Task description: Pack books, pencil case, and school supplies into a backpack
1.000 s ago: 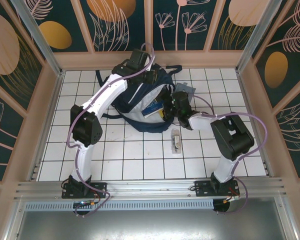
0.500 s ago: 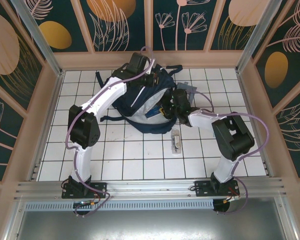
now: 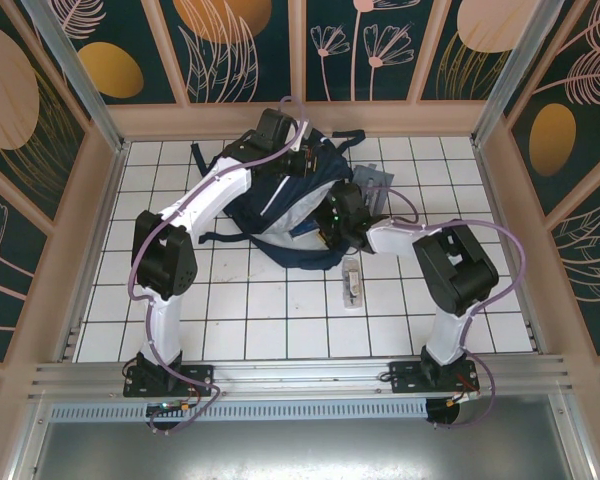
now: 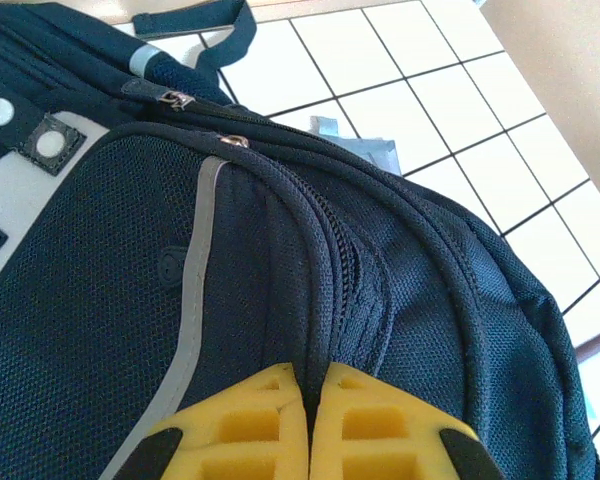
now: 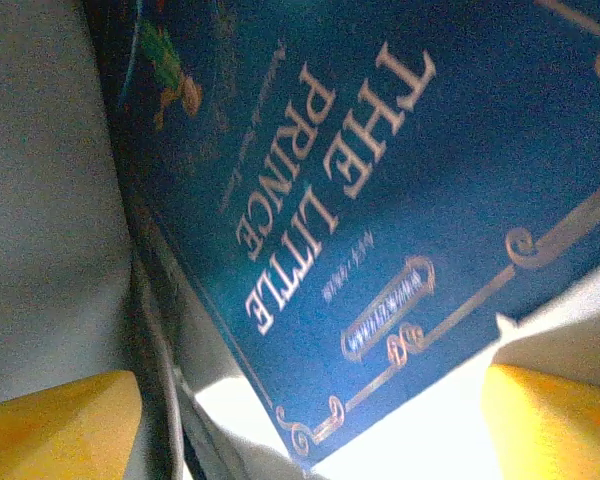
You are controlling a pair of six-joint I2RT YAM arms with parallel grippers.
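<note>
Right end effector [image 5: 308, 385] had moved further left into the mouth of the backpack [image 3: 280, 215] than a second before. The book [image 5: 380, 180], which had shown plainly at the opening, had gone deeper, so that little of its cover showed from above. In the wrist view its dark blue cover lay just ahead, and the yellow fingers [image 5: 60, 420] stood wide apart on either side of its lower corner, not visibly clamped on it. By that, the book looked nearly packed and probably already let go.

Left end effector [image 4: 310, 400] was pressed together on a ridge of the backpack's fabric by the zip, holding the top of the bag up near the far edge of the worktop [image 3: 230, 310]. That arm stretched long from its base toward the far edge, with its wrist tipped down over the bag. The right arm was folded, elbow high toward the right edge and forearm reaching low and leftward.

The pencil case [image 3: 375, 185] lay just beside the bag on its right. The school supplies [image 3: 351, 283] lay near the middle of the worktop, neither yet packed.
</note>
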